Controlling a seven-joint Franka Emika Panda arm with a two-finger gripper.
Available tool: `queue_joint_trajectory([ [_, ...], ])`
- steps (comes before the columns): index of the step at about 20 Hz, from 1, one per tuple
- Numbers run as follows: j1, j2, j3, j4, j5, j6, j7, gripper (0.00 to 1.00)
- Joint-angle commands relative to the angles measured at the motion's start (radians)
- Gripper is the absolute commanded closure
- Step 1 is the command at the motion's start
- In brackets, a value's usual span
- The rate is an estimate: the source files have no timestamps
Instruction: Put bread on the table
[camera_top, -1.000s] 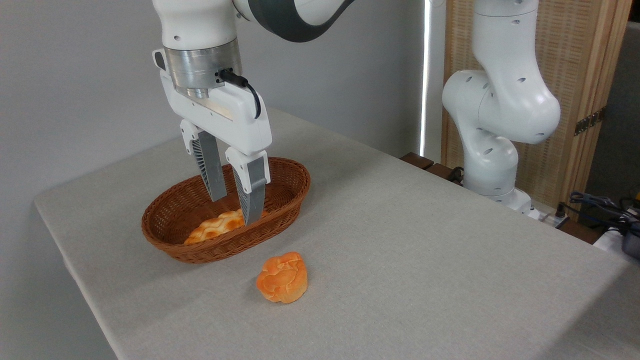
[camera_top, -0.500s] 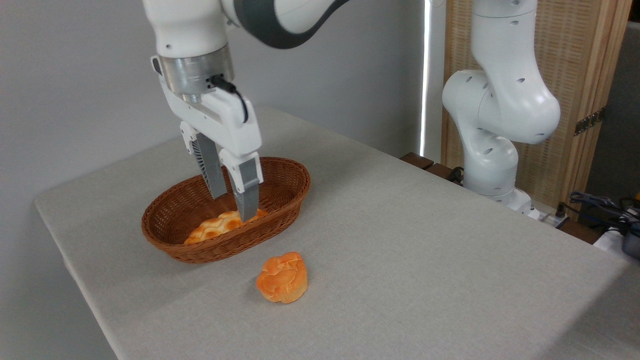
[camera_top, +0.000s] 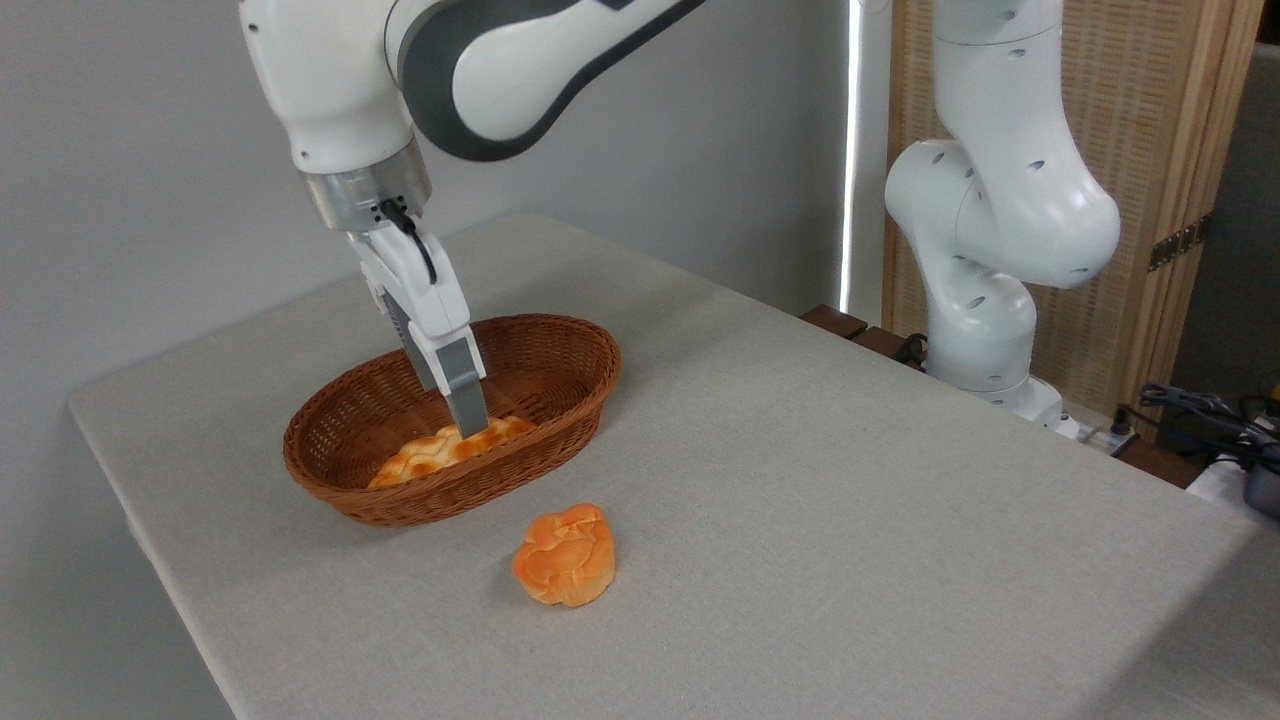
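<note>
Grey table (camera_top: 800, 480) is bearing the basket (camera_top: 560, 400); gripper (camera_top: 466, 425), fully open, is sitting over bread (camera_top: 445, 452) lying lower-left to upper-right.

Golden-orange bread (camera_top: 450, 450), brown woven basket (camera_top: 560, 385), orange bun (camera_top: 565, 555).

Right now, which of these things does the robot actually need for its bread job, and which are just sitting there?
Part of the job:
- bread, in the basket
- table
- gripper, reaching down into the basket

Just lying about:
- round orange bun
- cables beyond the table
</note>
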Motion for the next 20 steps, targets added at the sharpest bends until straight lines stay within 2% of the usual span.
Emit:
queue_joint_trajectory([
  [1, -0.001, 0.017, -0.011, -0.005, -0.043, 0.022, -0.009, 0.00],
  [10, -0.011, 0.081, -0.025, -0.005, -0.040, 0.094, -0.009, 0.00],
  [20, -0.019, 0.117, -0.026, -0.005, -0.029, 0.099, -0.004, 0.00],
])
